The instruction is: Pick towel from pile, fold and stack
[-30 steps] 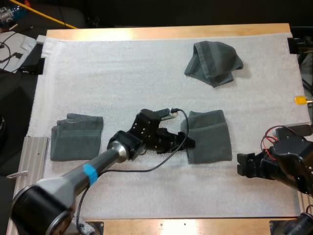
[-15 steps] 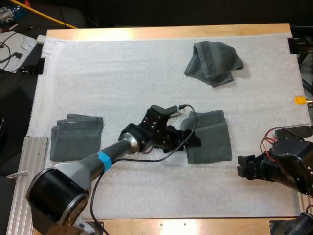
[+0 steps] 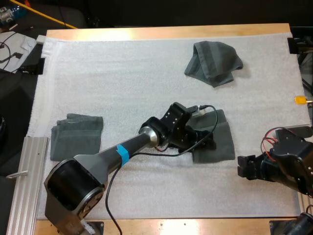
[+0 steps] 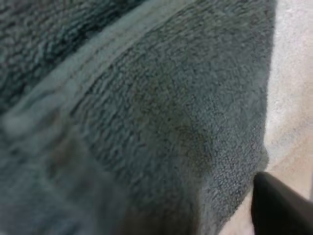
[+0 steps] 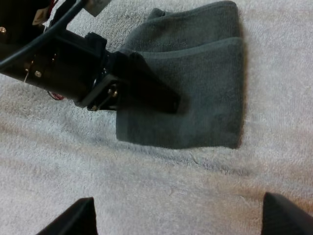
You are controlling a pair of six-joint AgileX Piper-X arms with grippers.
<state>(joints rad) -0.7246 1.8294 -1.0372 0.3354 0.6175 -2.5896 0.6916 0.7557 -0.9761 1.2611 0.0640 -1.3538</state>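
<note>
While under left jaws, folded towel [image 3: 224, 143] on mat [image 3: 122, 88].

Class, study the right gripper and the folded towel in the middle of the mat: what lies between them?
Nothing but bare white mat lies between the right gripper and the folded towel; the right wrist view shows that stretch plainly.
</note>
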